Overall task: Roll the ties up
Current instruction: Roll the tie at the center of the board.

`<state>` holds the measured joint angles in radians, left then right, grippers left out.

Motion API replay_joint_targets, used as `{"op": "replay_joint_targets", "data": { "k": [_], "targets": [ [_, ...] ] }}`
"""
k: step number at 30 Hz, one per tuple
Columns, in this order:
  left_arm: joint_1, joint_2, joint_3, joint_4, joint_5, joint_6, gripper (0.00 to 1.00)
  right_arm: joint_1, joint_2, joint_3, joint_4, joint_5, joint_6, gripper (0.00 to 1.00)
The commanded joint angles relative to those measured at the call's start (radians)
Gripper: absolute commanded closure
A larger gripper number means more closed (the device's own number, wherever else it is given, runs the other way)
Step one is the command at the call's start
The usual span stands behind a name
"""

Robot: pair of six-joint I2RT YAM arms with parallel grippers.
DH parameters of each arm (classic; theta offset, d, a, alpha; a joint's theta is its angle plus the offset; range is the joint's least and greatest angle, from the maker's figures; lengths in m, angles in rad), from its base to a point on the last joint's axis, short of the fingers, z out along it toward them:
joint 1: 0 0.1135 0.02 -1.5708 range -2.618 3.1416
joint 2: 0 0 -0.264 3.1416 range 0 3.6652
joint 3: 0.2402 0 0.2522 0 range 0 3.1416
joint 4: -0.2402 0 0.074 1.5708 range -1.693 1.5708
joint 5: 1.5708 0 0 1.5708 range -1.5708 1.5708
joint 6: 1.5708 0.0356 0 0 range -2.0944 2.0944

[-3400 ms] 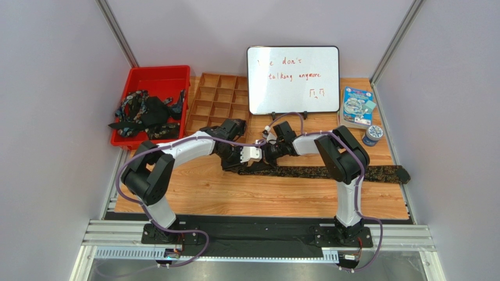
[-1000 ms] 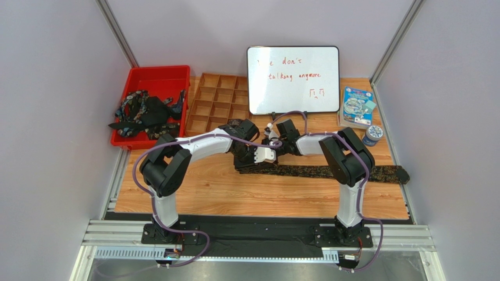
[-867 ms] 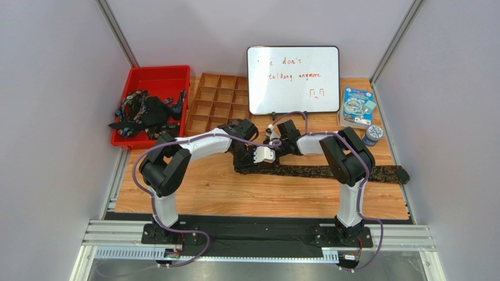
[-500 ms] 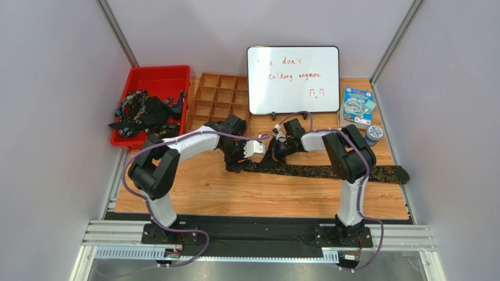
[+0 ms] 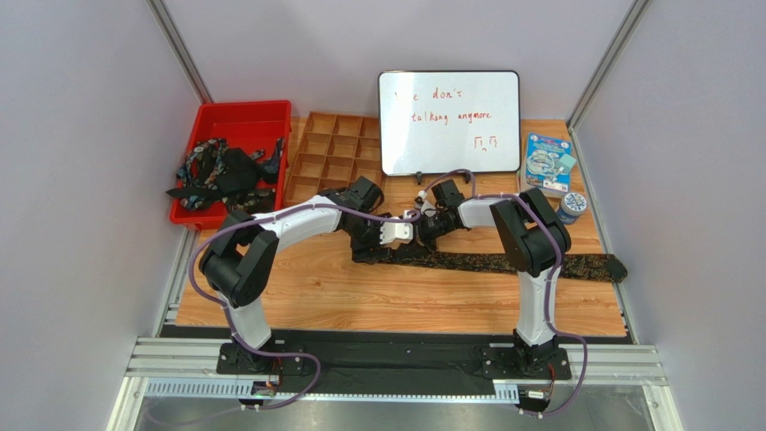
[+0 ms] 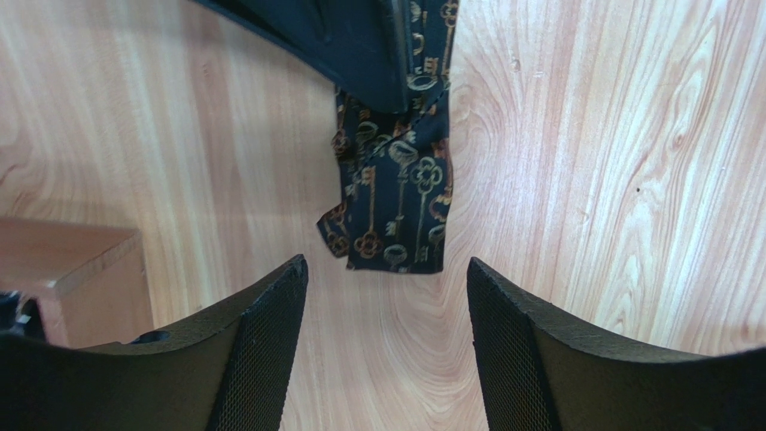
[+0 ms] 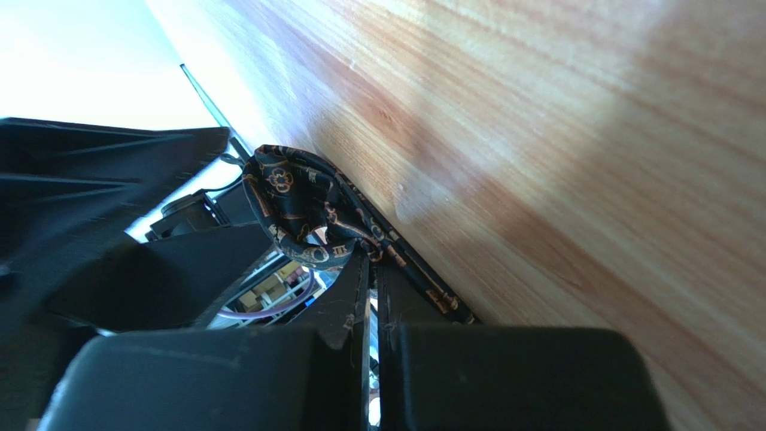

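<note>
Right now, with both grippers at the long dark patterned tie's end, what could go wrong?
The right gripper pinches only a small fold of the dark key-patterned fabric tie; it may slip loose. The open left gripper hangs over its flat end, so closing might miss the thin cloth.

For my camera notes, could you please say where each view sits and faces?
Top external: above and behind the bases, looking down on the table; both arms show, meeting at the tie.
Left wrist: looks down on the tie's end, framed by the open left gripper.
Right wrist: skims low along the wood; the right gripper, shut, pinches a tie fold.
Shared: both wrist views see the same key-patterned tie.
</note>
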<state>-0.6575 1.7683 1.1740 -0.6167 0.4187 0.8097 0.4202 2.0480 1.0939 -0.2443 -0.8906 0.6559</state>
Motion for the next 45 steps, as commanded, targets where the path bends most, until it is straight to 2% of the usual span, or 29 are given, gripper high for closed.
{"op": "replay_joint_targets", "data": {
  "k": [1, 7, 8, 11, 14, 17, 23, 29, 36, 41, 45],
  "targets": [
    [-0.039, 0.039, 0.039, 0.005, -0.038, 0.059, 0.3, -0.006, 0.037, 0.011, -0.038, 0.068, -0.029, 1.0],
    [-0.047, 0.092, 0.059, 0.008, -0.124, 0.055, 0.38, -0.006, 0.041, 0.009, -0.041, 0.067, -0.039, 1.0],
    [-0.047, 0.092, 0.058, 0.008, -0.129, 0.059, 0.42, -0.006, 0.044, 0.011, -0.041, 0.068, -0.041, 1.0],
    [-0.045, 0.051, 0.02, 0.038, -0.113, 0.071, 0.52, -0.008, 0.046, 0.014, -0.049, 0.071, -0.05, 1.0],
    [-0.047, -0.013, -0.004, 0.048, -0.038, 0.063, 0.59, -0.006, 0.046, 0.012, -0.049, 0.074, -0.047, 1.0],
    [-0.045, -0.052, 0.007, 0.041, 0.041, 0.026, 0.58, -0.006, 0.047, 0.011, -0.039, 0.071, -0.038, 1.0],
    [-0.06, -0.009, 0.076, 0.014, 0.124, -0.01, 0.55, -0.006, 0.052, 0.017, -0.018, 0.062, -0.021, 1.0],
    [-0.082, 0.078, 0.142, -0.031, 0.108, -0.003, 0.52, -0.006, 0.055, 0.017, -0.012, 0.05, -0.015, 1.0],
    [-0.097, 0.137, 0.168, -0.011, 0.06, -0.021, 0.5, -0.006, 0.058, 0.018, 0.003, 0.025, -0.004, 1.0],
    [-0.106, 0.175, 0.191, 0.002, 0.014, -0.04, 0.57, -0.008, 0.035, 0.023, 0.01, 0.001, 0.01, 1.0],
    [-0.113, 0.189, 0.207, -0.023, -0.003, -0.043, 0.62, -0.02, -0.024, 0.021, 0.002, -0.028, 0.036, 0.89]
  ]
}}
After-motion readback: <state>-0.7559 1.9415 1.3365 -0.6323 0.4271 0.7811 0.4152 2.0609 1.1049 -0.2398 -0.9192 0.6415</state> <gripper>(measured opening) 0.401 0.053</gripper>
